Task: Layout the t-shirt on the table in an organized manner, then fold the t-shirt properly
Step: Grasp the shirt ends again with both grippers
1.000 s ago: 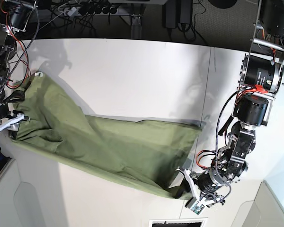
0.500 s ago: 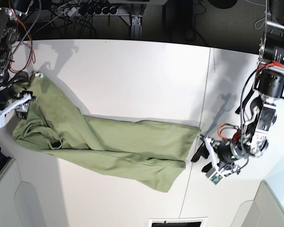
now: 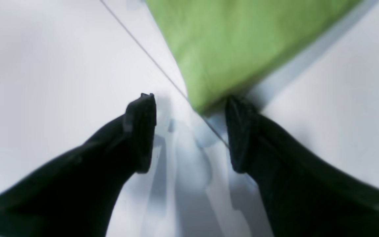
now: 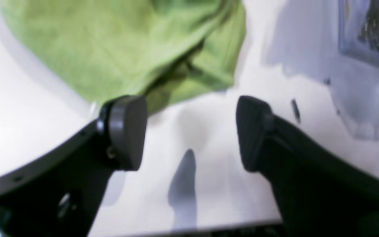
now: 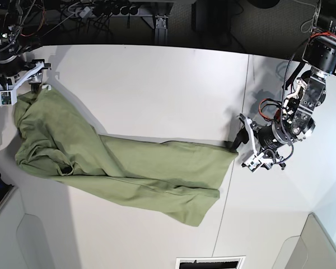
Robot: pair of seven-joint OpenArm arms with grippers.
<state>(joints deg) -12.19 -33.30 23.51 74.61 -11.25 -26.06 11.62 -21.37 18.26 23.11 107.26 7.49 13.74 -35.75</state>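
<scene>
The laying-out step is not finished, by my reading. At the base view's nine to ten o'clock, the right pincer (image 5: 23, 78) hangs with jaws wide and empty, just beside the bunched end of the t-shirt (image 5: 117, 168). The shirt lies as a long, rumpled band slanting across the bench (image 5: 157, 84) toward four o'clock, sleeves doubled under. At three o'clock the left pincer (image 5: 251, 147) also stands wide, holding nothing, a corner of cloth just ahead of its fingertips (image 3: 143, 131). The next move probably calls for each pincer to nip an edge and draw the cloth flat. Cables crowd the far edge at twelve; nothing on the bench bars the way.
</scene>
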